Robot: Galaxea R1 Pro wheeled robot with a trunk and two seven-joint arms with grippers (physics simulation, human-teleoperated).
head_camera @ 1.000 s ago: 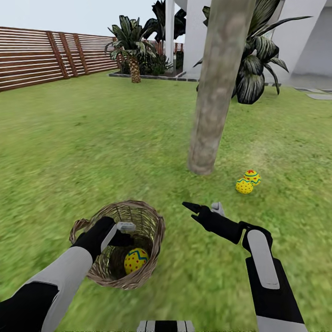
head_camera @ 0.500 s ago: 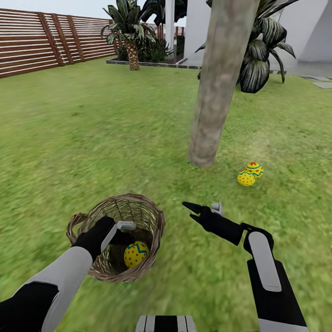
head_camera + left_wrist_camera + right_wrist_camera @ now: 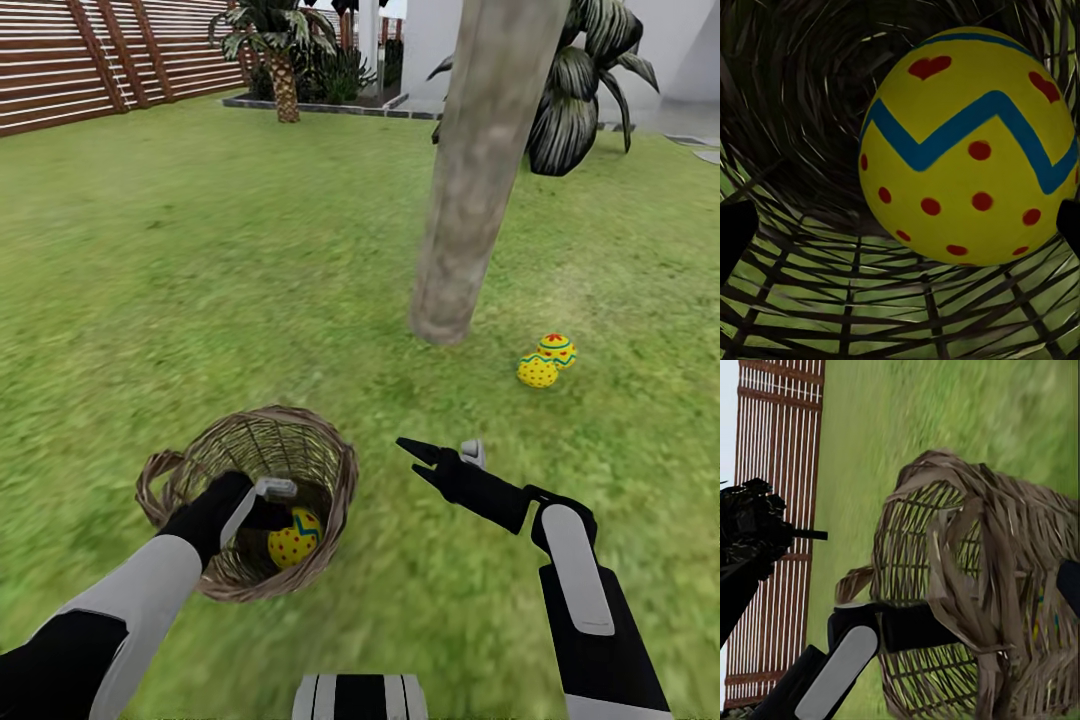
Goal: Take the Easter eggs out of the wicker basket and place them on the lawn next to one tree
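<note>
The wicker basket (image 3: 200, 470) stands on the lawn (image 3: 150, 300) at the lower left. One yellow Easter egg (image 3: 293, 537) with a blue zigzag lies inside it. My left gripper (image 3: 272, 503) reaches down into the basket, open, just above that egg. In the left wrist view the egg (image 3: 967, 150) sits close between the spread black fingertips (image 3: 735, 232), on the woven basket floor (image 3: 870, 307). Two more Easter eggs (image 3: 545, 362) lie touching on the grass beside the tree (image 3: 470, 180). My right gripper (image 3: 443, 453) hovers open over the grass right of the basket (image 3: 975, 607).
A brown slat fence (image 3: 60, 70) runs along the far left. A palm (image 3: 280, 60) and a dark broad-leaved plant (image 3: 580, 100) stand by the white house at the back. Open grass lies all around the basket and the tree.
The head camera has moved, shifting the whole scene. The left gripper now sits closer to the egg in the basket. The right arm keeps its pose.
</note>
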